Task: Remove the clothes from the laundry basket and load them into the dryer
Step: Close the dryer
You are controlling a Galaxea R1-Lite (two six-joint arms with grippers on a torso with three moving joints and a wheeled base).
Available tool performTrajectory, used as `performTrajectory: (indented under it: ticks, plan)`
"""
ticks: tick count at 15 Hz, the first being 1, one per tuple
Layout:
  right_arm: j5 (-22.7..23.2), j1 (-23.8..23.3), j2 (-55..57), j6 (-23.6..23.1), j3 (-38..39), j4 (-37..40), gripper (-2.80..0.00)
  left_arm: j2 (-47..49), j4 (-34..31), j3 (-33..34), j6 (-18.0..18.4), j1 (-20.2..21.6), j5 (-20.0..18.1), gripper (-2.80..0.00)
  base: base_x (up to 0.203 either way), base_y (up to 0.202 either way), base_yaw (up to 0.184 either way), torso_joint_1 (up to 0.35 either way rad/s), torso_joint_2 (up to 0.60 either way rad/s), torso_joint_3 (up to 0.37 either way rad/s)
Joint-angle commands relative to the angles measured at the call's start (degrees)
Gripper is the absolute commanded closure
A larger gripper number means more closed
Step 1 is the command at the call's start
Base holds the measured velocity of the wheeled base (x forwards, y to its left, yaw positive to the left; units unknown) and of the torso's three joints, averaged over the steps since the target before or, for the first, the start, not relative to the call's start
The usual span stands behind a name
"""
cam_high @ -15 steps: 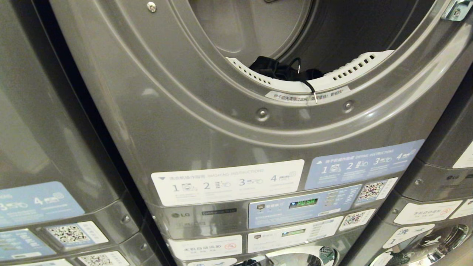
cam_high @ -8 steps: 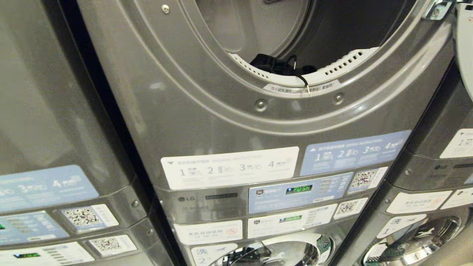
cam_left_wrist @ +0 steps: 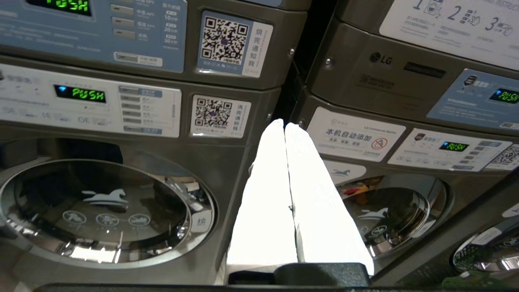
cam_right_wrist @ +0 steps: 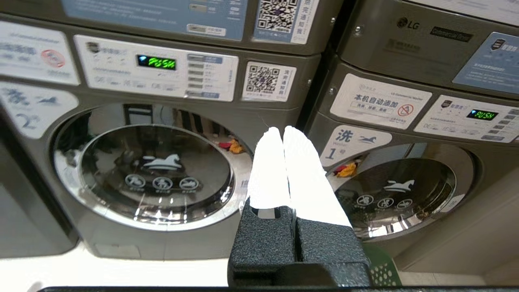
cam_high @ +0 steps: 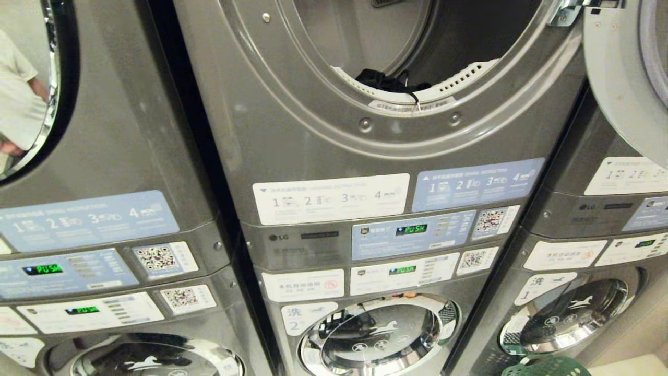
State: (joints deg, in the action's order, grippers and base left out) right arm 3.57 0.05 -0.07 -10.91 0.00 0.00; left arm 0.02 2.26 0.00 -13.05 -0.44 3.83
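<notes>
three stacked laundry units fill the head view, each a dryer above and a washer below. the middle stack's dryer (cam_high: 334, 130) stands with its round mouth open, and its door (cam_high: 621, 73) swings out toward the right-hand unit. below it sit the control panels (cam_high: 412, 235) with green lit displays, then the chrome-ringed washer door (cam_high: 378, 334).

inside the open drum, a dark garment (cam_high: 389, 82) lies at the lower lip of the opening, and its drawstring (cam_high: 415, 100) trails out over the white rim. so at least one piece looks loaded already. the laundry basket (cam_high: 545, 365) shows only as a green mesh edge on the floor at the foot of the right-hand stack; what it holds cannot be seen.

neither arm appears in the head view. the left end effector (cam_left_wrist: 284, 123) has its white fingers pressed together with nothing between them, pointing at the gap between the left and middle stacks. the right end effector (cam_right_wrist: 282, 130) is likewise pressed together and empty, aimed between the middle and right washer doors, with the basket's green rim just beneath it.

the step in hand looks like the turn toward the basket for another piece. the next move calls for getting the basket in view, spreading an end effector and lowering it onto cloth. the hanging drawstring may need tucking in before the door shuts.
</notes>
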Motion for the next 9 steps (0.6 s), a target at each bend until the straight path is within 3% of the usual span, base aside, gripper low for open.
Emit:
performTrajectory:
  ticks: [1,9]
  plan:
    - [0.03,0.04,0.07,-0.08,0.35,0.00,0.00,-0.11,0.03,1.67,-0.14,0.00,0.04,0.00,-0.117,0.000,0.002,-0.002,0.00,0.007]
    - [0.03,0.04,0.07,0.01,0.35,0.00,0.00,-0.02,0.02,1.71,-0.06,0.00,0.04,0.00,0.000,0.000,0.000,0.004,0.00,-0.001]
